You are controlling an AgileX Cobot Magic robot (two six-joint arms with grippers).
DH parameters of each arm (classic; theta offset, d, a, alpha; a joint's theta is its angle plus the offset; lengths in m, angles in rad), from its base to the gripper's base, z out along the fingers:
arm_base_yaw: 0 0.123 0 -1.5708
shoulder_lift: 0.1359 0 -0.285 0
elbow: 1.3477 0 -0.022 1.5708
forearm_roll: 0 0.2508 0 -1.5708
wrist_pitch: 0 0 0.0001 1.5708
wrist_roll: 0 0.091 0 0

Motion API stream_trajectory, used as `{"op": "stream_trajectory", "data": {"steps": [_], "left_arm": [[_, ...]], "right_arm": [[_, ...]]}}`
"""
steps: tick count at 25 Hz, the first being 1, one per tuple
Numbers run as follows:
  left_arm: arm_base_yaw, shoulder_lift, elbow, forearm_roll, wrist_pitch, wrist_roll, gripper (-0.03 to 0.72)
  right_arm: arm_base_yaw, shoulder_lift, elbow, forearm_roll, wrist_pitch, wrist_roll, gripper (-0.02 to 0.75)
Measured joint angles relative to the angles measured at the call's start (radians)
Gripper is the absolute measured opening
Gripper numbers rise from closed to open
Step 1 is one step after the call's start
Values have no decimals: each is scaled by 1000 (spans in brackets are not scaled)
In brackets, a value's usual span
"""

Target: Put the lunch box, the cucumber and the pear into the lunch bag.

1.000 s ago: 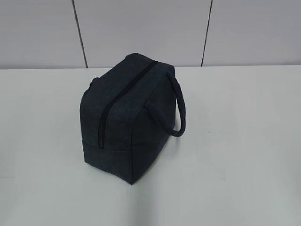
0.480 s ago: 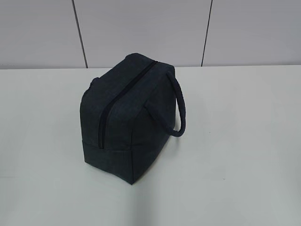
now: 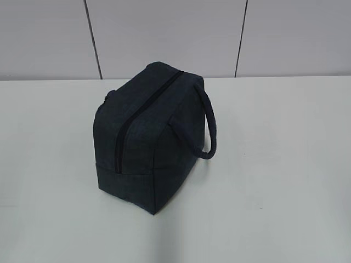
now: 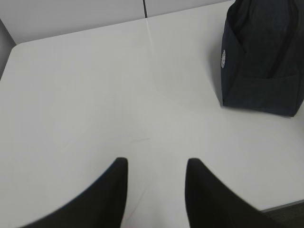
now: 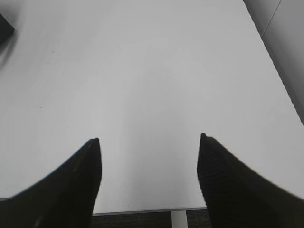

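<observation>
The dark navy lunch bag (image 3: 148, 137) stands on the white table (image 3: 274, 164), its top zipper shut and one padded handle (image 3: 208, 123) hanging at its right side. It also shows in the left wrist view (image 4: 263, 57) at the upper right, and a corner of it shows in the right wrist view (image 5: 4, 28). My left gripper (image 4: 156, 164) is open and empty above bare table, well left of the bag. My right gripper (image 5: 149, 140) is open and empty near the table's front edge. The lunch box, the cucumber and the pear are out of view. Neither gripper shows in the exterior view.
A grey panelled wall (image 3: 164, 33) runs behind the table. The table's front edge (image 5: 142, 210) lies just below my right gripper, and its right edge (image 5: 280, 80) slants along that view.
</observation>
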Motion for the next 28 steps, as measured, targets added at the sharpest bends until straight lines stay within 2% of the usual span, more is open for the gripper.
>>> {"op": "stream_trajectory", "data": {"steps": [13,18,28], "left_arm": [[0,0,0,-28,0,-12,241],[0,0,1,17,-7,-103,241],[0,0,1,32,-8,-112,241]], "right_arm": [[0,0,0,0,0,0,497],[0,0,0,0,0,0,497],[0,0,0,0,0,0,497]]}}
